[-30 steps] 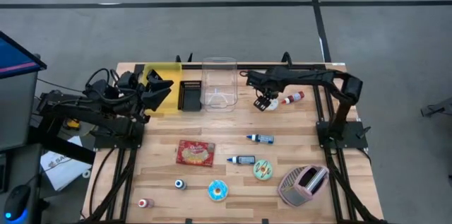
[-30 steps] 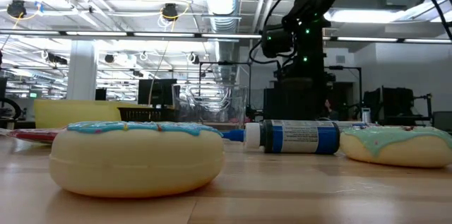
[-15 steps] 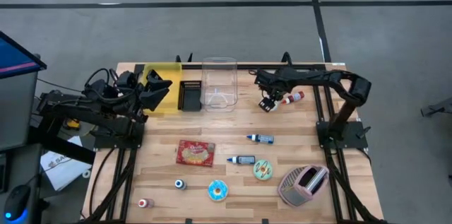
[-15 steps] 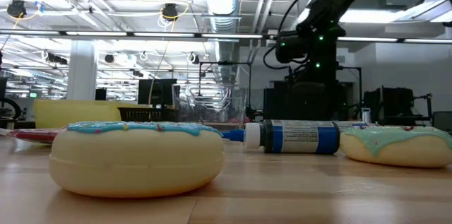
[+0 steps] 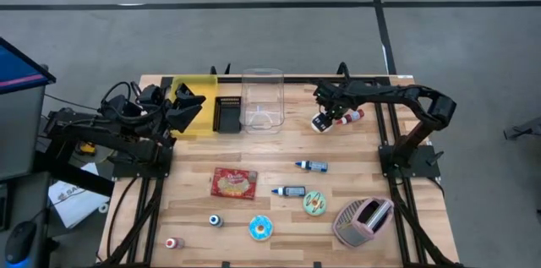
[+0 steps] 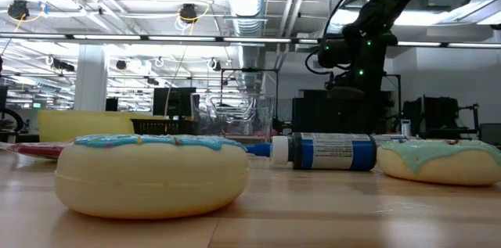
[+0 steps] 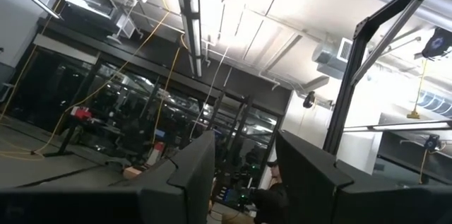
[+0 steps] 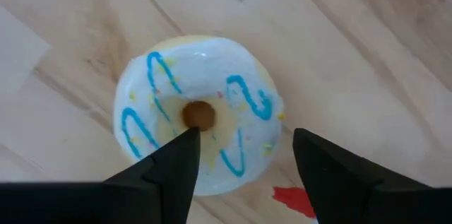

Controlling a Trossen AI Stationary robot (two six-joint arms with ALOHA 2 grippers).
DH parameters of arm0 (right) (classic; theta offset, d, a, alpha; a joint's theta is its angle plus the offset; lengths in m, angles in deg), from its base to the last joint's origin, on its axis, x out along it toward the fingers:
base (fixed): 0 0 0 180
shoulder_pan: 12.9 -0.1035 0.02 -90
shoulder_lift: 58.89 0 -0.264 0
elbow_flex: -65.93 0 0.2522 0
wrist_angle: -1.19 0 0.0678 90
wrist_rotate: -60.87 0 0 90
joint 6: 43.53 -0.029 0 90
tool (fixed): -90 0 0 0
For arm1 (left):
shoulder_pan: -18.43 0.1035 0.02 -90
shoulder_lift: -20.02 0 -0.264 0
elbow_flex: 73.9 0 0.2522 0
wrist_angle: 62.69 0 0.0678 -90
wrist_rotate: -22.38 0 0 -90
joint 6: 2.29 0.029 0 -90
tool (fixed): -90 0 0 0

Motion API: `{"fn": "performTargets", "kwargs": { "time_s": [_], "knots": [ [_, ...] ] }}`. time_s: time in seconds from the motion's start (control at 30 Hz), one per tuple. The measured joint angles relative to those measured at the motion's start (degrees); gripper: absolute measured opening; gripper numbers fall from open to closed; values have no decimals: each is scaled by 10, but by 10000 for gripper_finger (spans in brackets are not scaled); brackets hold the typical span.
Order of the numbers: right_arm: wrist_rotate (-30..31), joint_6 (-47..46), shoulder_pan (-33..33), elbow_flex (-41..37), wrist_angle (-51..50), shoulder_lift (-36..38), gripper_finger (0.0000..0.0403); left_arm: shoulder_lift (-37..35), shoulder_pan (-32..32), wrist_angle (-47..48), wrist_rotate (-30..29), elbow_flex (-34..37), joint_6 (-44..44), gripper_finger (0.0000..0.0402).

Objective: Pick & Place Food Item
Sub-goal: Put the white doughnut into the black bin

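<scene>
A white-iced donut with blue squiggles (image 8: 201,114) lies flat on the wooden table at the far right (image 5: 320,123). My right gripper (image 8: 244,143) hangs over it, pointing steeply down and open. One finger is over the donut's hole and the other stands past its rim. In the low view only the right arm (image 6: 356,52) shows, behind the bottle. My left gripper (image 7: 244,143) is open, holds nothing and points up at the ceiling. It is raised at the table's far left (image 5: 190,103). My right gripper comes at the donut from above. One finger (image 8: 185,146) stands at the hole in the donut's middle (image 8: 199,114) and the other finger (image 8: 307,146) stands outside its rim. I cannot tell whether either finger touches the donut, which lies flat on the table.
A red-capped bottle (image 5: 351,117) lies just right of the donut. A clear container (image 5: 262,99), a black tray (image 5: 228,113) and a yellow bin (image 5: 196,95) stand along the far edge. Nearer lie a snack pack (image 5: 234,183), blue bottles (image 5: 313,166), other donuts (image 5: 261,228) and a toaster (image 5: 363,221).
My right hand has swung toward the table's right edge and sunk a little. Its fingers have tipped more steeply down over the white donut, which has stayed where it was.
</scene>
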Motion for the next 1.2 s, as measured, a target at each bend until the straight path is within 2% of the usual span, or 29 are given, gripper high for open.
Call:
{"fn": "performTargets", "kwargs": {
  "time_s": [0.33, 0.53, 0.7, 1.0, 1.2],
  "knots": [
    [-9, -2, 5, 0, 15, 0, 165, 0, 0, 0, 0, 0, 0, 147],
    [-9, 3, 5, 0, 18, -1, 153, 0, 0, 0, 1, 0, 0, 147],
    [-9, 5, 5, 0, 22, -2, 163, 0, 0, 0, 8, 0, 0, 147],
    [-9, 9, 5, -1, 25, -2, 204, 0, -13, 0, 10, 0, 0, 147],
    [-9, 3, 5, -36, 53, -2, 205, 0, -15, 0, 10, 0, 1, 147]
  ]
}}
